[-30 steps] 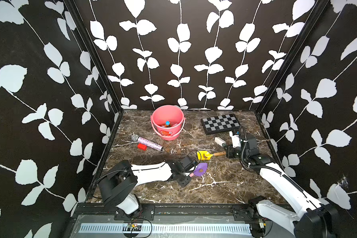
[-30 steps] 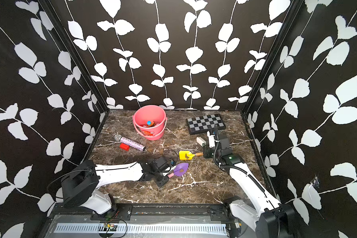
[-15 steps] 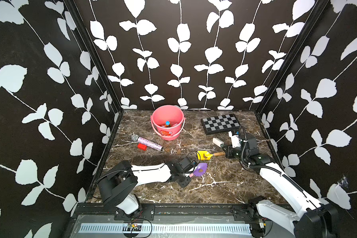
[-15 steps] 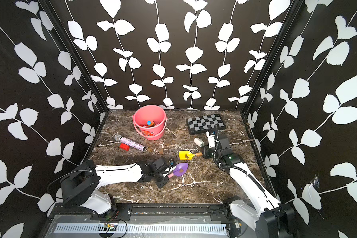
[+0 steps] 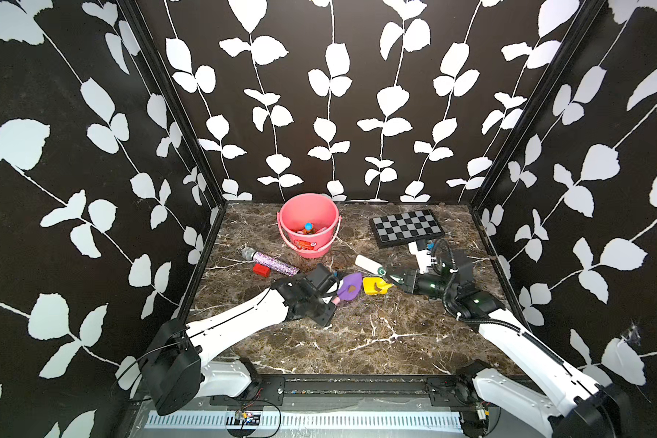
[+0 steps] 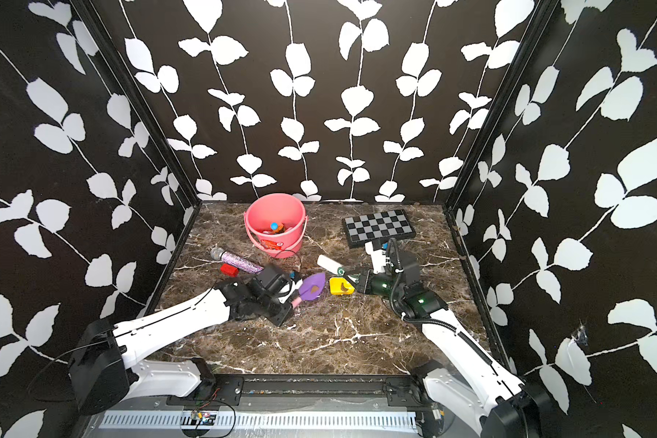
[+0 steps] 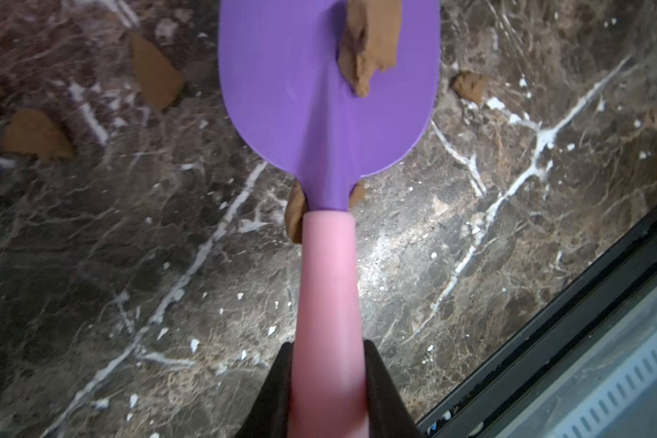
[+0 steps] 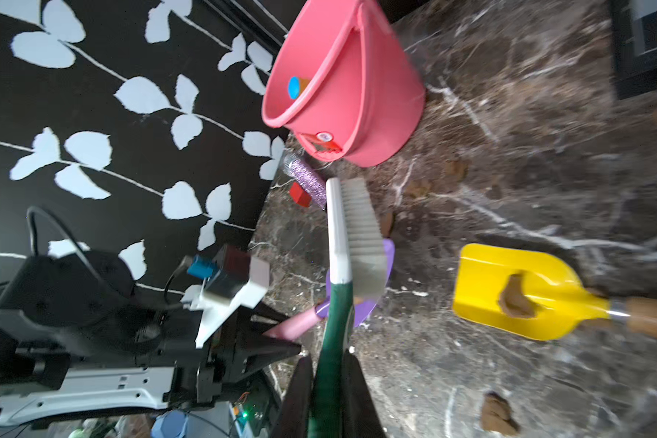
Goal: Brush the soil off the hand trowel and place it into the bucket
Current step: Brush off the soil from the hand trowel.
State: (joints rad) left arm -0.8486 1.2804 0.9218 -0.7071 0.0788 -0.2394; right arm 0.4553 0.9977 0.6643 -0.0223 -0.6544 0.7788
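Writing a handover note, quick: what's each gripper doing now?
The left gripper is shut on the purple trowel, by its pink handle.
The right gripper is shut on the brush, by its green handle.

I read the counter [image 7: 509, 265] as polished brown marble or a marble-look slab, white-veined and glossy enough to throw back glare. The purple trowel [image 7: 300, 94] looks like smooth moulded plastic with a satin sheen, and its pink handle [image 7: 327, 288] is matt. The soil [image 7: 372, 41] on it is dull and clay-like, rough at the torn edges. The bucket [image 8: 376, 94] is smooth plastic, faintly shiny. The yellow shovel [image 8: 482, 273] is glossier, with a bare wood grip [image 8: 649, 320] and a metal collar. The brush [image 8: 336, 227] has a hard plastic back and ribbed grey bristles. The microphone [image 5: 272, 261] is glitter-coated and looks rough.
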